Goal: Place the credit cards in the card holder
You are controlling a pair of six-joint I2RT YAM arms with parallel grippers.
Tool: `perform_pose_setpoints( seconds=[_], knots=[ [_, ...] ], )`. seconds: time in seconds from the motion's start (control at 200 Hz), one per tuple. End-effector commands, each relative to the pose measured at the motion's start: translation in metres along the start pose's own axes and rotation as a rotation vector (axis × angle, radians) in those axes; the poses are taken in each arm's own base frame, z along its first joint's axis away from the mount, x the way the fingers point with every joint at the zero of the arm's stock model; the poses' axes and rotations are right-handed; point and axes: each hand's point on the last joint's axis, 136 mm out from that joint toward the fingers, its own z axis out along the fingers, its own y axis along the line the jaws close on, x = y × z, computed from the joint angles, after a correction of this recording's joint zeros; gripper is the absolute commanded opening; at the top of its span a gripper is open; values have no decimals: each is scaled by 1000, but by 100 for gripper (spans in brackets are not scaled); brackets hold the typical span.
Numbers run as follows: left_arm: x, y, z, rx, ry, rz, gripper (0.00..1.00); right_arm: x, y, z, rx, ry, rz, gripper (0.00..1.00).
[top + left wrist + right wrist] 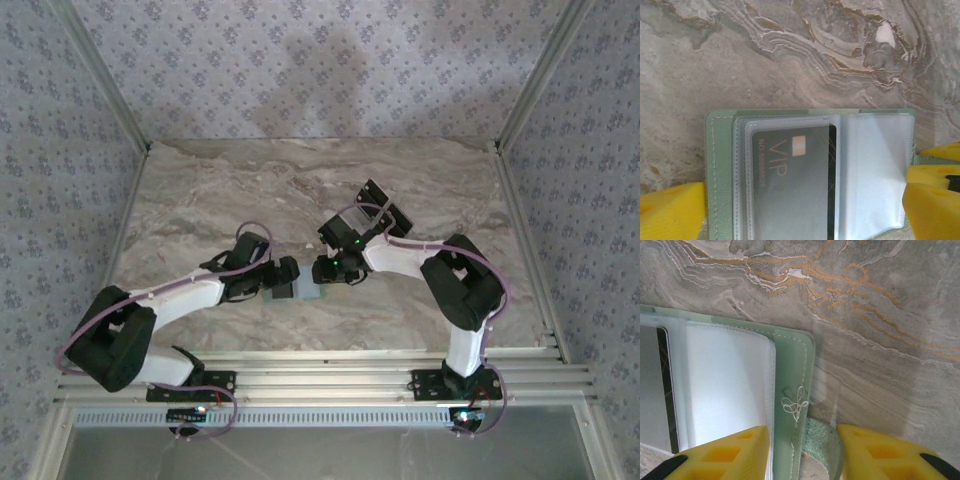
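Overhead first: card holder lies flat on the marble table, toward the arms' side, with its long axis running left-right. The left gripper is at its left end and the right gripper at its right end. Both are about equally close, so it's sandwiched between them.

Left wrist cam: the holder's splayed open, with a VIP card sitting in a clear sleeve. The yellow fingers are spread really wide, one just off each short side, gripping nothing.

Right wrist cam: the jaws are roughly half open, straddling the holder's right-hand green cover edge and a little green tab. One finger is over the sleeves, the other over bare table. The fingers are still apart, so nothing's pinched imo. That edge runs straight in between the jaws, so the right arm looks best placed for it.
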Motion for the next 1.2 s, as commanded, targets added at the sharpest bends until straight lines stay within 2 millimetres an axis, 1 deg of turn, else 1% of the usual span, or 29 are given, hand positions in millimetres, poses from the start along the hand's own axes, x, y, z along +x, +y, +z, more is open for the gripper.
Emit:
perform_pose_setpoints(
  seconds=[0.0,0.15,0.25,0.4,0.535,0.58,0.68,0.74,0.964,1.194],
  knots=[
    [-13,-28,-10,85,-34,25,100,20,1,23,-27,68,3,41],
    [-21,-47,-23,159,-72,13,100,20,-1,25,-26,73,6,40],
    [-23,-62,-28,211,-88,6,100,21,-2,26,-26,76,8,39],
    [-18,-87,-29,280,-98,11,100,21,-5,27,-27,76,21,39],
    [-13,-104,-27,319,-101,27,100,17,-7,24,-31,68,30,39],
    [-11,-109,-26,325,-100,34,100,16,-7,22,-35,65,32,41],
    [-9,-117,-24,332,-99,45,100,9,-10,11,-36,42,42,51],
    [-8,-121,-23,336,-97,50,100,5,-12,4,-37,23,47,55],
    [-3,-136,-18,355,-90,67,100,-6,-31,-24,-27,-45,102,59],
    [6,-144,-9,355,-68,83,100,-15,-55,-56,-7,-131,171,64]
  ],
)
